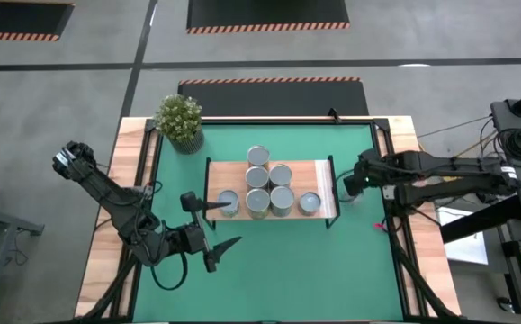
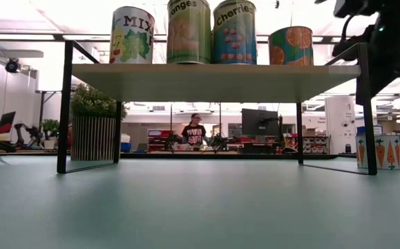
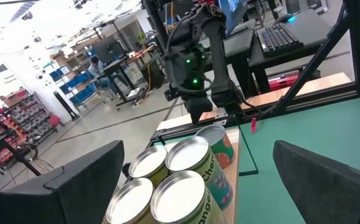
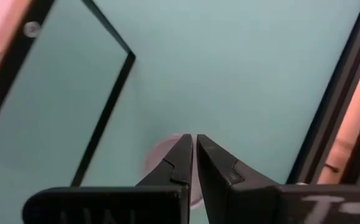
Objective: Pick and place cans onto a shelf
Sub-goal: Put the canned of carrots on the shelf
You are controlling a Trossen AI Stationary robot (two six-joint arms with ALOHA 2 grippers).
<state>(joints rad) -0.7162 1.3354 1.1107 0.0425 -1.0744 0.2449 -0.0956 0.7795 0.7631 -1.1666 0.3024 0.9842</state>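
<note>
Seven cans (image 1: 270, 187) stood clustered on the shelf (image 1: 317, 170), which sat in the middle of the green table mat (image 1: 287, 270), so the placing appeared nearly complete. The left gripper (image 1: 208, 231) hung just off the shelf's near-left corner with its fingers spread wide and nothing between them. The right gripper (image 1: 349, 184), fingers pressed together and empty, pointed down beside the shelf's right end over what looked like one more can (image 4: 167, 155) left on the mat.

7 upright silvery-topped cans (image 1: 269, 188) clustered on the light-wood shelf (image 1: 314, 171) — labels coloured
</note>
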